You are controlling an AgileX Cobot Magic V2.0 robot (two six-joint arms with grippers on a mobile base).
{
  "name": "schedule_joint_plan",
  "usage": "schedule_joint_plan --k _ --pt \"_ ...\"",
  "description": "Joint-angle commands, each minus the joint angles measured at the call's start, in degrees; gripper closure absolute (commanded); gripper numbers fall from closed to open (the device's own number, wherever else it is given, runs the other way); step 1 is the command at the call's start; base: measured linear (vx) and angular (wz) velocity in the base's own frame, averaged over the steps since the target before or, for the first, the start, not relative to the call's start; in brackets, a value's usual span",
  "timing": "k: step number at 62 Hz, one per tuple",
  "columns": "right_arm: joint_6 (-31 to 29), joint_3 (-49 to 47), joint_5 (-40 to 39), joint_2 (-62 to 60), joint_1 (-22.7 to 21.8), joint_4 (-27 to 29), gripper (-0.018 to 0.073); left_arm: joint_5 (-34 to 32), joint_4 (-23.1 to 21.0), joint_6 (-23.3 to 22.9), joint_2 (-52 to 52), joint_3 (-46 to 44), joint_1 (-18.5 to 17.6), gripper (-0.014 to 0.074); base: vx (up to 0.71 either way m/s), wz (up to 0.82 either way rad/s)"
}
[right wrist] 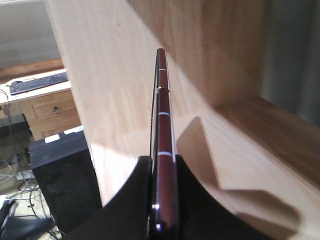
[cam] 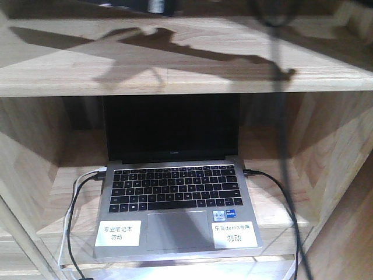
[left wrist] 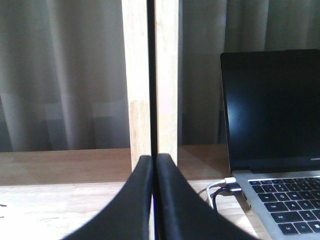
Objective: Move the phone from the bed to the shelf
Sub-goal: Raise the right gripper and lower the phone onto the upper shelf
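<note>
Grey laptop (cam: 175,192) (screen dark), black cable (cam: 280,192), curtain (left wrist: 60,75)

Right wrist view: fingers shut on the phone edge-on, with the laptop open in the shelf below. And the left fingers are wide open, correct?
No. The left wrist view shows the left fingers shut, pads together with nothing between. The rest holds.

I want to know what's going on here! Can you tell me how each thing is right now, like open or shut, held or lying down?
Grey laptop with black screen: lid open, screen dark, cables plugged into both sides.
Thin dark phone with dark red rim: held edge-on in the right claw, above the shelf plank.
Right claw: shut on the phone.
Left claw: shut, holding nothing.
Pale wooden shelf of thick planks: upright; the laptop sits in one compartment.
</note>
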Motion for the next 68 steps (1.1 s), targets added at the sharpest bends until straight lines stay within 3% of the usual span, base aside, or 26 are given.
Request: schedule_joint_plan --k 1,17,53,62,68 --pt "0.42 -3.74 -5.44 -0.29 2.65 2.58 0.0561 -4.04 -0.56 -0.50 -0.31 -1.43 -0.02 0.0595 0.00 0.00" --pt "1.44 -3.78 -10.36 2.88 3.57 2.53 0.0561 -4.04 -0.56 -0.50 -0.31 -1.43 -0.02 0.0595 0.00 0.00" --pt "1.54 -3.78 -10.93 8.43 3.57 1.07 0.0553 -4.04 -0.56 -0.50 -0.31 -1.43 -0.02 0.0595 0.00 0.00" --pt "2.54 -3.78 -12.66 8.55 3.57 0.65 0.0499 -4.04 -0.56 -0.50 -0.31 -1.43 -0.02 0.0595 0.00 0.00" --pt "2.77 -3.78 -13.48 8.55 3.57 0.44 0.0414 -4.04 -0.56 -0.50 -0.31 -1.43 -0.02 0.0595 0.00 0.00"
